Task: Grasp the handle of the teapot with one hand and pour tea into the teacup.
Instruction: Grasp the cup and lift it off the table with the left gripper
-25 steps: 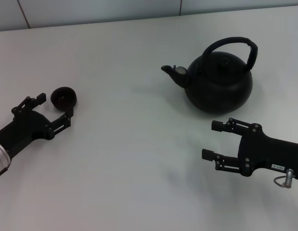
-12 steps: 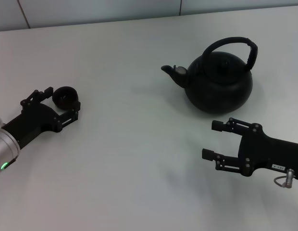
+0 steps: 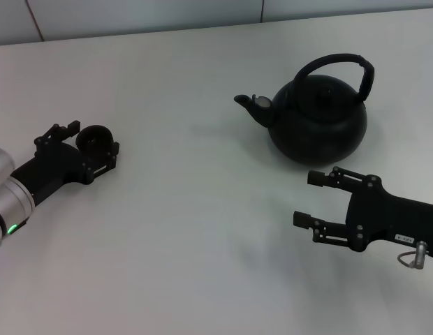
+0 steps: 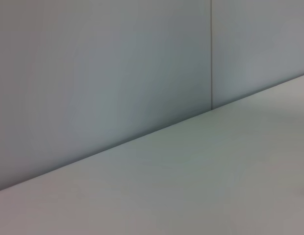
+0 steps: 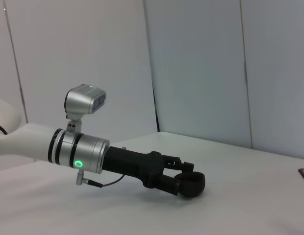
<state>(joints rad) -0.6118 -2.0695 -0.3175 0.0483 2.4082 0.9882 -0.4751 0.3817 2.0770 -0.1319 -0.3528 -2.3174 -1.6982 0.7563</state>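
The black teapot (image 3: pixel 318 122) stands at the back right of the table, its spout pointing left and its arched handle (image 3: pixel 340 62) upright over the lid. The small dark teacup (image 3: pixel 96 138) sits at the left. My left gripper (image 3: pixel 90 139) is open, one finger on each side of the cup. The right wrist view shows the same: the left gripper (image 5: pixel 187 177) around the teacup (image 5: pixel 192 186). My right gripper (image 3: pixel 306 201) hovers open in front of the teapot, a little apart from it and holding nothing. The left wrist view shows only table and wall.
The white table (image 3: pixel 195 230) carries only the teapot and the cup. A pale panelled wall (image 3: pixel 133 14) runs along its far edge. Between the cup and the teapot lies a broad stretch of bare tabletop.
My left gripper has slid forward toward the cup until its fingers straddle it. The right arm and the teapot have stayed in place.
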